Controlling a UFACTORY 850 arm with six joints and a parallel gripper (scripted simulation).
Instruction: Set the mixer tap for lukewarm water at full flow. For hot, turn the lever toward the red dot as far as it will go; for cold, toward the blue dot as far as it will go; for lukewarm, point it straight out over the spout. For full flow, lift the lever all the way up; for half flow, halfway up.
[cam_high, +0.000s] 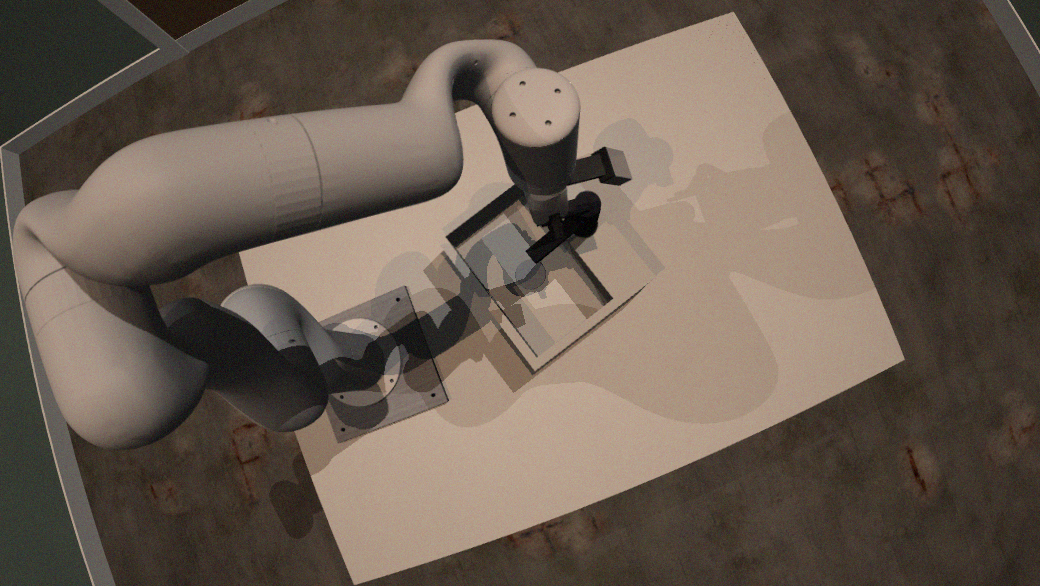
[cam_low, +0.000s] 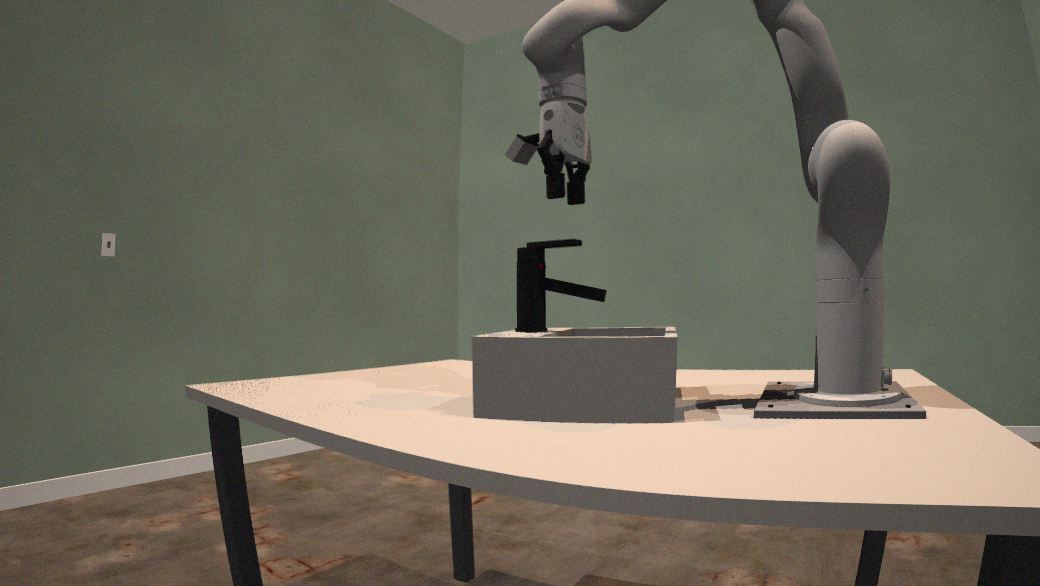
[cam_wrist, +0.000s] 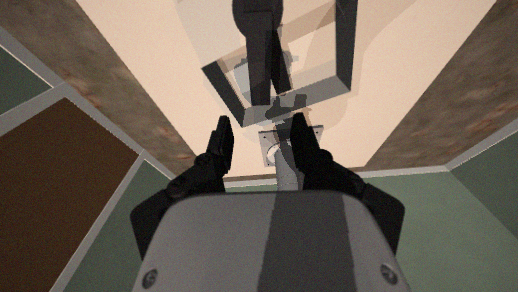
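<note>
A black mixer tap (cam_low: 532, 287) stands at the middle of the left side of a grey sink block (cam_low: 574, 373) on the table. Its flat lever (cam_low: 556, 244) lies level on top and is turned to one side of the spout (cam_low: 576, 290) below it. A small red dot (cam_low: 541, 267) shows on the tap body. My gripper (cam_low: 566, 190) hangs open and empty, well above the lever's free end. In the wrist view the open fingers frame the arm's base plate, with the tap (cam_wrist: 260, 47) farther up. From above the tap (cam_high: 564, 229) shows below my wrist.
The arm's base plate (cam_low: 839, 401) is bolted to the table right of the sink. The basin (cam_high: 538, 283) is open on top. A small grey camera box (cam_low: 521, 149) juts from my wrist.
</note>
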